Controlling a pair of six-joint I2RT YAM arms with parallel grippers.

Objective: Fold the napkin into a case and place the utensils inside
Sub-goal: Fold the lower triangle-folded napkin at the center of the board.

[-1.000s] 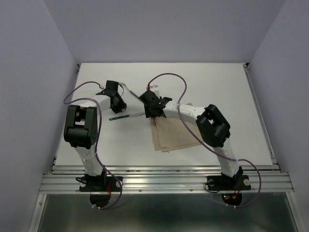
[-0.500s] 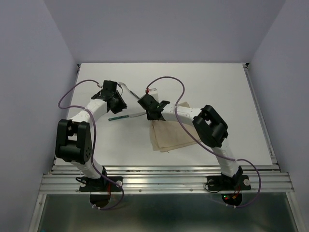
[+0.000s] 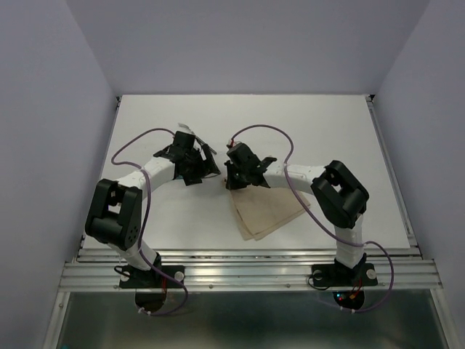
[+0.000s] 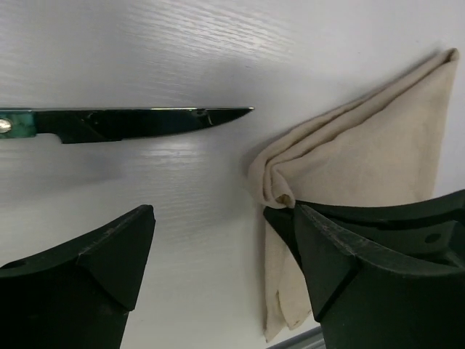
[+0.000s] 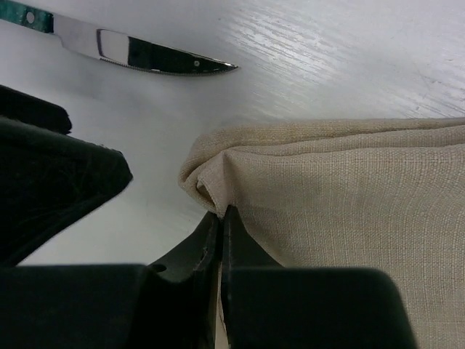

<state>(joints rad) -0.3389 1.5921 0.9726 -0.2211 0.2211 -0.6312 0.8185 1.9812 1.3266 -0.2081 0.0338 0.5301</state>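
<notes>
The beige napkin (image 3: 270, 209) lies folded on the white table, in front of the right arm. My right gripper (image 5: 221, 212) is shut on its bunched far-left corner (image 5: 203, 182), the jaws pressed together with cloth between them. My left gripper (image 4: 224, 218) stands open just left of that corner, with bare table between its fingers (image 4: 109, 254). One of the utensils, a knife (image 4: 131, 120) with a dark green handle, lies flat beyond the left gripper, its tip pointing at the napkin (image 4: 363, 156). In the top view the left gripper (image 3: 207, 169) hides the knife.
Purple cables (image 3: 134, 145) loop over both arms. A metal rail (image 3: 247, 256) runs along the table's near edge. Lilac walls close in the left, right and back. The right gripper (image 3: 234, 178) and the left one are nearly touching.
The left gripper has swung right, over the knife towards the napkin's corner, and opened wide. The right gripper has shut on that corner, and the napkin has shifted slightly.
</notes>
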